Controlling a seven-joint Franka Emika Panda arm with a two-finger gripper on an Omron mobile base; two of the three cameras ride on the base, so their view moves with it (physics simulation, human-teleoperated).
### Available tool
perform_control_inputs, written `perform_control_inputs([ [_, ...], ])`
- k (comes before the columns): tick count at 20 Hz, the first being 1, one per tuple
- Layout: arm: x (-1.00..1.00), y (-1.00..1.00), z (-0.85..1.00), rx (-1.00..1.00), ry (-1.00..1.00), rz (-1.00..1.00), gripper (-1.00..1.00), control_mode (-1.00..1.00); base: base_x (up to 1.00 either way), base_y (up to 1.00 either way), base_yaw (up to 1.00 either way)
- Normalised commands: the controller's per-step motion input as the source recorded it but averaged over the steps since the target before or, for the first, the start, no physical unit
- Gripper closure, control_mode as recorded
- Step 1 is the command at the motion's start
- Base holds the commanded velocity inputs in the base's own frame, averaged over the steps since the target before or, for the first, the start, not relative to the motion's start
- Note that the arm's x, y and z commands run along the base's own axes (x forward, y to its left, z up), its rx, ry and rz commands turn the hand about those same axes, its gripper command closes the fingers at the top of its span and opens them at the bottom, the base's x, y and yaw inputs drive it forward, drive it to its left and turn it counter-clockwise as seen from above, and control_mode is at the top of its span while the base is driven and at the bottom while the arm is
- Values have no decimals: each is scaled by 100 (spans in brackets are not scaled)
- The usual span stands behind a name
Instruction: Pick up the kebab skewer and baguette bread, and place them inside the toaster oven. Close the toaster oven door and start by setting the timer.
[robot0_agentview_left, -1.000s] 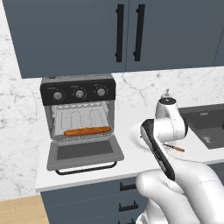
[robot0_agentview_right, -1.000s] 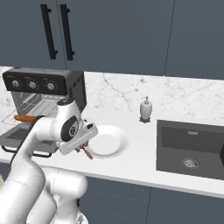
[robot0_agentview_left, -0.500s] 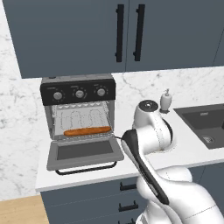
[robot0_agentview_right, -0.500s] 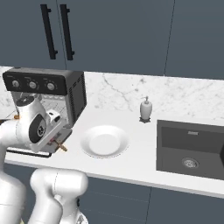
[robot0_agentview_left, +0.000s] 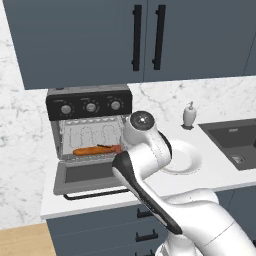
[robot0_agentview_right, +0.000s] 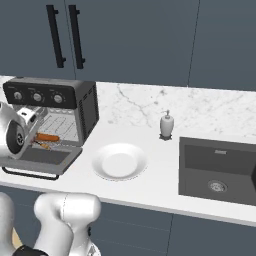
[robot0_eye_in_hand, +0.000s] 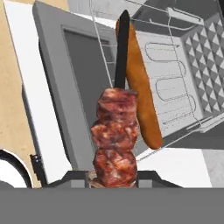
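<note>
The toaster oven (robot0_agentview_left: 90, 107) stands at the counter's left with its door (robot0_agentview_left: 85, 175) dropped open. On the wire rack (robot0_eye_in_hand: 175, 78) lies the orange-brown baguette bread (robot0_agentview_left: 90, 150) (robot0_eye_in_hand: 140, 87) (robot0_agentview_right: 48, 137). My gripper (robot0_eye_in_hand: 113, 179) (robot0_agentview_right: 36, 141) is shut on the kebab skewer (robot0_eye_in_hand: 114, 135), holding it over the open door at the oven's mouth. The skewer's dark stick (robot0_eye_in_hand: 121, 48) points into the cavity alongside the bread. In the left base view my wrist hides the hand, and the skewer's tip (robot0_agentview_left: 111, 148) shows next to the bread.
A white plate (robot0_agentview_left: 184, 159) (robot0_agentview_right: 119, 161) sits on the counter right of the oven. Behind it stands a soap dispenser (robot0_agentview_left: 189, 115) (robot0_agentview_right: 166, 125). The dark sink (robot0_agentview_left: 235, 142) (robot0_agentview_right: 220, 170) is at the far right. Three silver knobs (robot0_agentview_left: 90, 106) line the oven's top panel.
The arm has swung left from above the plate to the oven's open front, carrying the skewer with it. The bread on the rack has not moved.
</note>
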Motion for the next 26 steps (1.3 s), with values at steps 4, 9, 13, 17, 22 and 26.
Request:
perform_control_inputs([
  [4, 34, 73, 17, -6, -29, 17, 100, -100, 0, 0, 0],
  [9, 52, 32, 0, -4, -25, 15, 100, -100, 0, 0, 0],
  [13, 50, 4, -12, -3, -18, 11, 100, -100, 0, 0, 0],
  [17, 40, 2, 0, 0, -5, 8, 100, -100, 0, 0, 0],
  [22, 14, 26, 0, 0, -1, 4, 100, -100, 0, 0, 0],
  [26, 6, 33, -3, 0, 0, 2, 100, -100, 0, 0, 0],
])
